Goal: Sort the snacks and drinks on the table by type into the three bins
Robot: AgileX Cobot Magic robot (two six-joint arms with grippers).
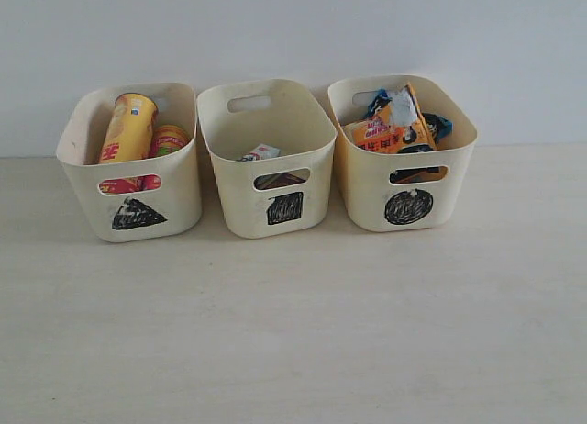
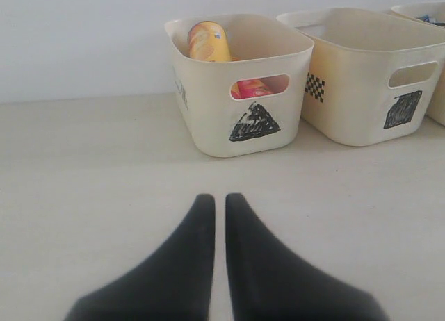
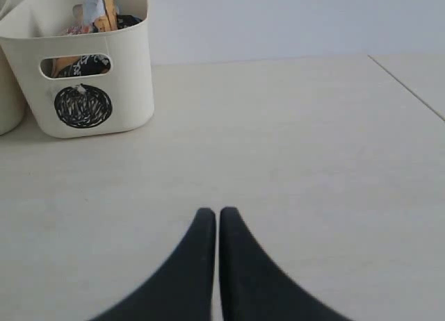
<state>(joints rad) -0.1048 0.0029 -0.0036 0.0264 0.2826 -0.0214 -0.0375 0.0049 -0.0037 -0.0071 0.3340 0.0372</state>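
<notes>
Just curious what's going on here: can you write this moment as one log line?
triangle bin: two chip tubes; square bin: small carton; circle bin: crinkly bags; left gripper: shut, empty; right gripper: shut, empty

tubes (image 1: 130,128) in left bin (image 1: 182,193), cartons (image 1: 261,152) middle, bags (image 1: 394,123) right.

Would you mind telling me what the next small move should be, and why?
Likely just retract both arms and stop: chip tubes stand in the triangle bin, a carton lies in the square bin, bags sit in the circle bin, the table shows nothing loose, and the left gripper and right gripper are shut, empty.
</notes>
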